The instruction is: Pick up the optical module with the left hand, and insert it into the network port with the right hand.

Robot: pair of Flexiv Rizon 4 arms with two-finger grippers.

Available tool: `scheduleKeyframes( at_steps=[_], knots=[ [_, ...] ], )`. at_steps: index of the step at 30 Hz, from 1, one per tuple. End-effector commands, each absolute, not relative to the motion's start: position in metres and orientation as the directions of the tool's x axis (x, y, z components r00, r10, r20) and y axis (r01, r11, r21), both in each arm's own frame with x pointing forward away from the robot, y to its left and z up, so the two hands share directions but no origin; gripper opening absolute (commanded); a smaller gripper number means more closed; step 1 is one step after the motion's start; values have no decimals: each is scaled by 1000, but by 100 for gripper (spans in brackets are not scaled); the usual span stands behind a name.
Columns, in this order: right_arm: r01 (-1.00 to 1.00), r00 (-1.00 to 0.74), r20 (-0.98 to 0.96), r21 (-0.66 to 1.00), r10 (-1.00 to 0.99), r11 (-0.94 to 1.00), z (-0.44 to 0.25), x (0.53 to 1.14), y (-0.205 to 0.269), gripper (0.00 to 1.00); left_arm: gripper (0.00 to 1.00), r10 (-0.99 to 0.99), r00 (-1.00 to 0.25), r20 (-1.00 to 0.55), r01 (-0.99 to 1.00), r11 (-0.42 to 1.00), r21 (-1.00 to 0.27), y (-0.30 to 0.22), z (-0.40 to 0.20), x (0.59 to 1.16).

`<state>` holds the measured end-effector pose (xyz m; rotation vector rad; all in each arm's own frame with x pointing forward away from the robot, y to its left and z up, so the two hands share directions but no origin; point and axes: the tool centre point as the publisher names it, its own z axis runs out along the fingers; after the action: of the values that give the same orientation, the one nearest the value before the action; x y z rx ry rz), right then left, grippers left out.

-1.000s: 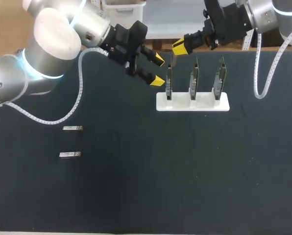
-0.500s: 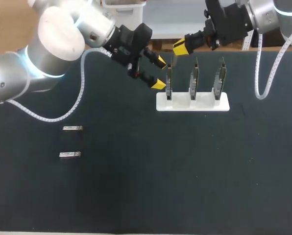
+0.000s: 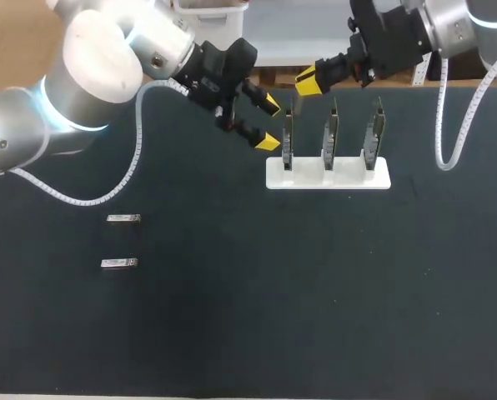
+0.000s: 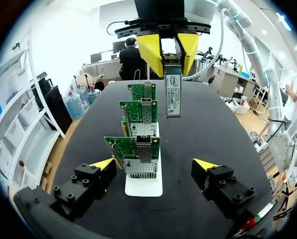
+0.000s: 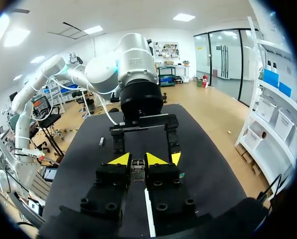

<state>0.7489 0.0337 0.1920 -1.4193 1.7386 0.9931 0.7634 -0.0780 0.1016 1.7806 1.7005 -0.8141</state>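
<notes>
My right gripper (image 3: 307, 82) hovers above the far left end of the card row, shut on a small silver optical module (image 4: 172, 94) that hangs down from its yellow tips; in the right wrist view the module (image 5: 137, 166) sits between the fingers of the right gripper (image 5: 137, 160). Three green network cards with ports stand upright in a white stand (image 3: 348, 177). The leftmost card (image 3: 288, 137) is nearest my left gripper (image 3: 271, 123), which is open just left of it and holds nothing. In the left wrist view the left gripper (image 4: 154, 164) faces the row end-on, nearest card (image 4: 137, 152) ahead.
Two more silver modules (image 3: 123, 218) (image 3: 118, 263) lie flat on the dark table at the left. The middle card (image 3: 330, 133) and the right card (image 3: 374, 132) stand further along the stand. White cables trail from both arms.
My left gripper has barely moved, still open. The right gripper with the module has barely moved.
</notes>
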Motion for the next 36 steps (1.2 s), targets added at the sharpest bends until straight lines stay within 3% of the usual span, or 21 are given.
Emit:
scheduleKeyframes(
  at_steps=[1,36],
  knots=[
    [-983,-180,-863,139,-472,122,193,747,34,0,100,676,20,-737,998,-59,-26,-78,102,767],
    [-979,-202,-867,159,-456,131,191,754,30,0,100,690,20,-723,998,-60,-30,-80,99,778]
  ],
)
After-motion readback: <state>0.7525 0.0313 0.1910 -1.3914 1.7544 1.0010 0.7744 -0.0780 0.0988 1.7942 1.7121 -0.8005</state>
